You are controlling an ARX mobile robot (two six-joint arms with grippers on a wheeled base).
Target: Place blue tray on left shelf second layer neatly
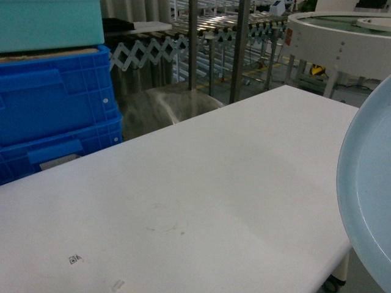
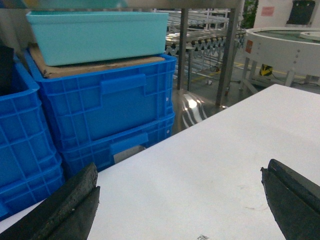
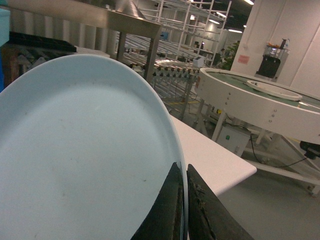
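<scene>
The blue tray [image 3: 80, 160] is a pale light-blue smooth dish filling most of the right wrist view. My right gripper [image 3: 183, 172] is shut on its rim, one finger on each face. In the head view the blue tray [image 1: 369, 183] hangs at the right edge, raised above the white table [image 1: 201, 189]; the right gripper itself does not show there. My left gripper [image 2: 180, 187] is open low over the table, nothing between its dark fingers [image 2: 70, 205]. A steel shelf rail [image 3: 95, 17] shows beyond the tray; which layer it is cannot be told.
Stacked dark-blue crates [image 2: 105, 110] with a pale teal box [image 2: 95, 35] on top stand past the table's far left edge. Steel posts [image 1: 239, 49] and roller conveyors [image 1: 220, 30] lie behind. A round white conveyor table [image 1: 342, 43] is at the far right.
</scene>
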